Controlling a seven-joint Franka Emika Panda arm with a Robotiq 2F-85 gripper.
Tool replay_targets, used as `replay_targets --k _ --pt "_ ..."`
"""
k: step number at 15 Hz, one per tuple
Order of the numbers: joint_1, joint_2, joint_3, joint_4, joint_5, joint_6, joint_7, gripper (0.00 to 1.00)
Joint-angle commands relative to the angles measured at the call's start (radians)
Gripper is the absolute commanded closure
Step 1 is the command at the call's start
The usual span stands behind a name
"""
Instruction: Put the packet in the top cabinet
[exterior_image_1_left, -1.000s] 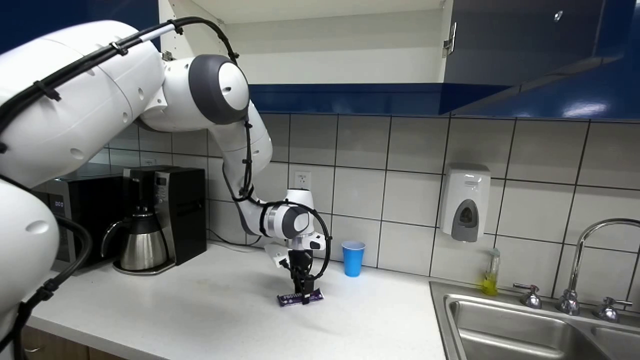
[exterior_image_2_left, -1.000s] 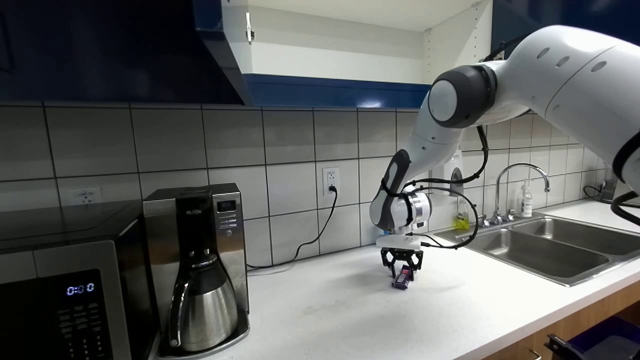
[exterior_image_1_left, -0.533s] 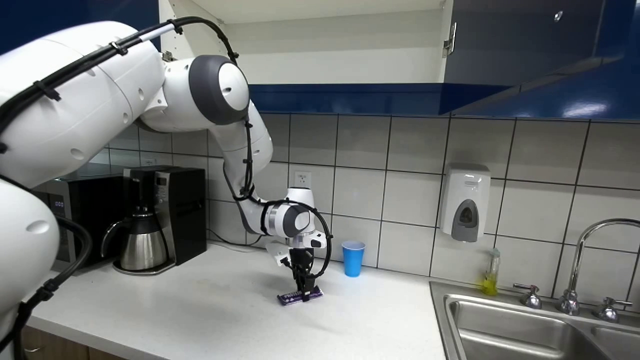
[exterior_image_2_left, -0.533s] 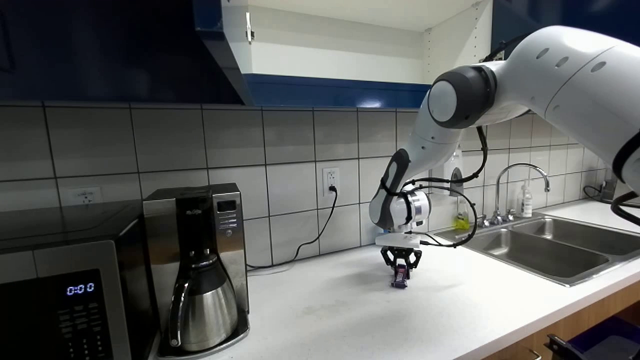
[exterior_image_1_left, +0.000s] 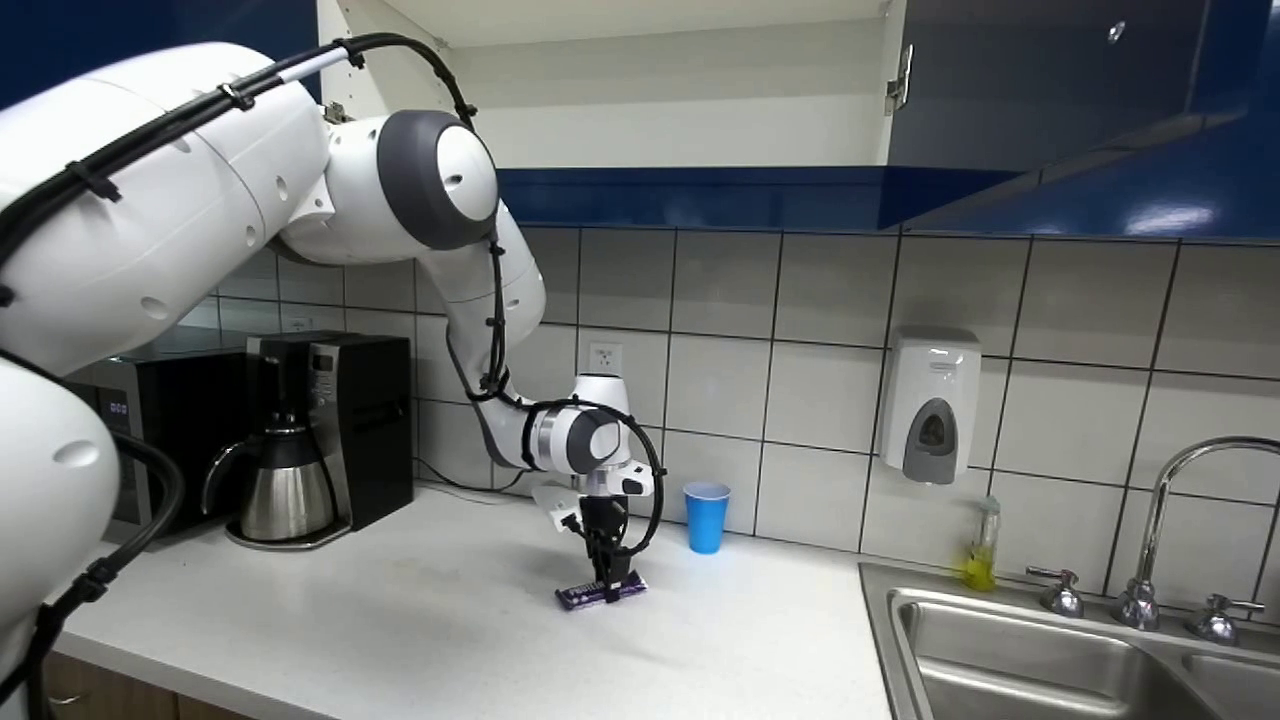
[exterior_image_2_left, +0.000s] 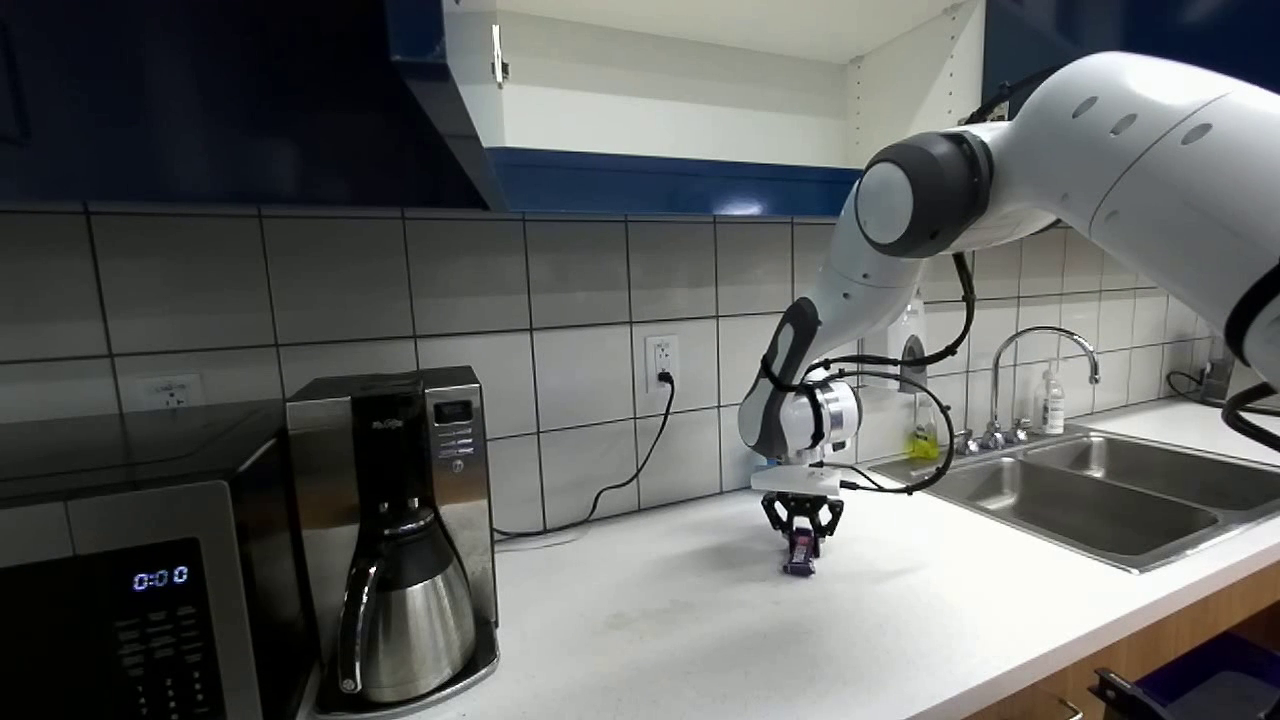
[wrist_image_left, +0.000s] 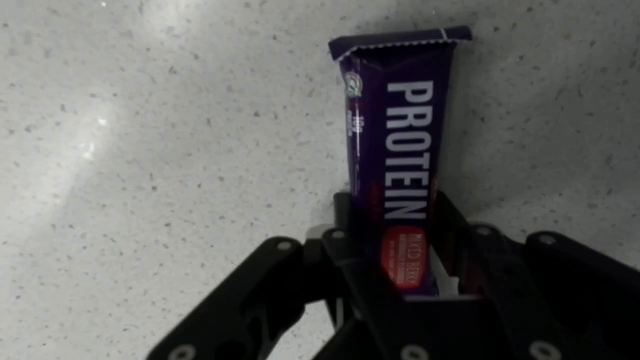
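Note:
The packet (exterior_image_1_left: 578, 598), a dark purple protein bar wrapper, is low at the white counter (exterior_image_1_left: 450, 640). It also shows in an exterior view (exterior_image_2_left: 799, 563) and in the wrist view (wrist_image_left: 400, 135). My gripper (wrist_image_left: 392, 210) points down with a finger against each long side of the packet, around its middle. The gripper is shut on it, as both exterior views (exterior_image_1_left: 612, 590) (exterior_image_2_left: 803, 545) fit. The packet's near end is partly hidden by the gripper. The top cabinet (exterior_image_1_left: 700, 197) is overhead with its doors open and white interior showing, also in an exterior view (exterior_image_2_left: 680, 182).
A blue cup (exterior_image_1_left: 706, 520) stands behind the gripper near the tiled wall. A coffee maker (exterior_image_2_left: 400, 540) and microwave (exterior_image_2_left: 130, 600) stand at one end, a sink (exterior_image_1_left: 1010, 640) and faucet (exterior_image_1_left: 1160, 520) at the other. A soap dispenser (exterior_image_1_left: 932, 405) hangs on the wall.
The gripper's fingers have closed from wider apart onto the packet's sides. The packet has turned slightly between them. The arm has barely moved.

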Motion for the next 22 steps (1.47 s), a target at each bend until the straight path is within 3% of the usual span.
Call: replay_targets --k 1,9,14,22 --pt "0.015 -0.035 -0.017 -0.005 -0.007 -0.035 -0.012 0.84" --pt "0.003 -0.097 -0.002 -0.021 -0.055 -0.093 -0.157 0.84" --pt "-0.006 -0.13 0.008 -0.038 -0.122 -0.13 -0.301 0.84" --pt "0.0 -0.203 0.007 -0.092 -0.226 -0.219 -0.422 0.84"
